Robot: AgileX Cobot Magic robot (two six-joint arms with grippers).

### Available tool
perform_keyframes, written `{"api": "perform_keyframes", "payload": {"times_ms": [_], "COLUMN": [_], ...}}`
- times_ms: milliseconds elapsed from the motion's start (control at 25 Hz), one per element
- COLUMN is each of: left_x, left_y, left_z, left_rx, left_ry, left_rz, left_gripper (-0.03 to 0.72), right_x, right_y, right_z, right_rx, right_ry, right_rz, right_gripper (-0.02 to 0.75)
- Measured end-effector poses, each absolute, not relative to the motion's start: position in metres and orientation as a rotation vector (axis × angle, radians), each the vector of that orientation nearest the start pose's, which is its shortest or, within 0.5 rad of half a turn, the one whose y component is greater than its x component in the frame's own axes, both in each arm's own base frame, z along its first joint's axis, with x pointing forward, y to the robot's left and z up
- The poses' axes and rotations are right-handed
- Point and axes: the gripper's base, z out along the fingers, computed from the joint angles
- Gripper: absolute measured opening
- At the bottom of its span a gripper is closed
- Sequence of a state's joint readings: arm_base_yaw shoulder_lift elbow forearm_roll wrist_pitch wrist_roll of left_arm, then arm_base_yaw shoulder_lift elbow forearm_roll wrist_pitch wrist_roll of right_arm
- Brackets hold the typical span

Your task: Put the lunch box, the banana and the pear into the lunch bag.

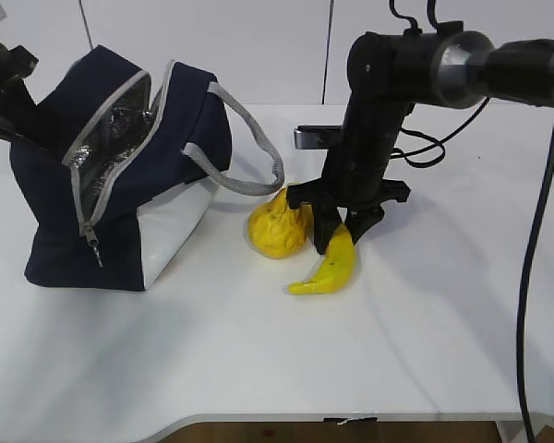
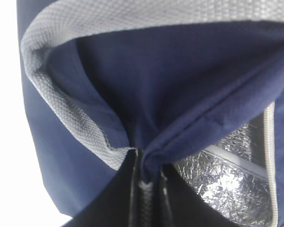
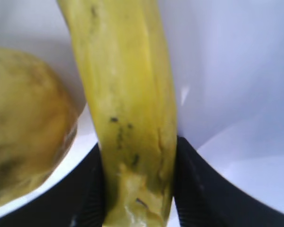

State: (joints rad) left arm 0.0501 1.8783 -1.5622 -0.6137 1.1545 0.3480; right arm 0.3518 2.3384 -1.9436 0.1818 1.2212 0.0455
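Observation:
The navy lunch bag (image 1: pixel 46 194) stands at the left, tipped, its zipper open on silver lining (image 1: pixel 120 125). My left gripper (image 2: pixel 144 165) is shut on the bag's navy rim fabric (image 2: pixel 189 118), next to a grey handle (image 2: pixel 71 118). The bumpy yellow pear (image 1: pixel 277 229) lies on the table right of the bag. The banana (image 1: pixel 331 268) lies beside it. My right gripper (image 1: pixel 342 226) reaches down over the banana's upper end. Both black fingers (image 3: pixel 194 189) press the sides of the banana (image 3: pixel 128 94), with the pear (image 3: pixel 23 123) to its left. The lunch box is out of view.
The bag's other grey handle (image 1: pixel 249 138) loops out toward the pear. A grey device (image 1: pixel 314 137) and black cables (image 1: pixel 425 148) are fixed to the right arm. The white table's front edge (image 1: pixel 351 417) runs along the bottom.

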Motion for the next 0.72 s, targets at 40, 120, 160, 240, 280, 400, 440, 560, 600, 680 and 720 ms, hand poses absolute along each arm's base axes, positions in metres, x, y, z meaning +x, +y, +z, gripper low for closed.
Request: {"api": "perform_keyframes", "payload": {"times_ms": [40,120,160,240,280,400,440,560,600,680,720], "left_x": [0.394,0.394,0.394,0.394,0.394,0.394,0.394,0.394,0.394,0.394,0.394], "left_y": [-0.028,-0.028,-0.028,-0.028,-0.028,-0.027,-0.027,-0.027,-0.027,-0.027,-0.027], "left_z": [0.270,0.270,0.270,0.270,0.270,0.270,0.270,0.270,0.270,0.270,0.270], "left_rx": [0.134,0.135,0.136,0.138,0.138,0.139,0.139,0.139,0.139,0.141,0.142], "left_ry": [2.747,2.748,2.749,2.751,2.752,2.752,2.752,2.752,2.752,2.752,2.752], "left_rz": [-0.757,-0.754,-0.751,-0.746,-0.745,-0.743,-0.743,-0.743,-0.743,-0.743,-0.742], "left_gripper": [0.018,0.018,0.018,0.018,0.018,0.018,0.018,0.018,0.018,0.018,0.018], "right_x": [0.440,0.439,0.439,0.439,0.439,0.438,0.438,0.435,0.434,0.429,0.426], "right_y": [0.178,0.178,0.177,0.175,0.173,0.167,0.166,0.161,0.159,0.157,0.157], "right_z": [0.155,0.158,0.161,0.170,0.176,0.195,0.202,0.224,0.231,0.248,0.257], "right_rx": [-0.385,-0.386,-0.388,-0.402,-0.409,-0.426,-0.431,-0.437,-0.432,-0.410,-0.401], "right_ry": [3.096,3.090,3.084,3.060,3.044,2.995,2.980,2.927,2.911,2.876,2.861], "right_rz": [0.277,0.276,0.272,0.235,0.215,0.150,0.133,0.087,0.072,0.073,0.091], "right_gripper": [0.313,0.313,0.313,0.312,0.312,0.312,0.312,0.312,0.312,0.312,0.312]}}
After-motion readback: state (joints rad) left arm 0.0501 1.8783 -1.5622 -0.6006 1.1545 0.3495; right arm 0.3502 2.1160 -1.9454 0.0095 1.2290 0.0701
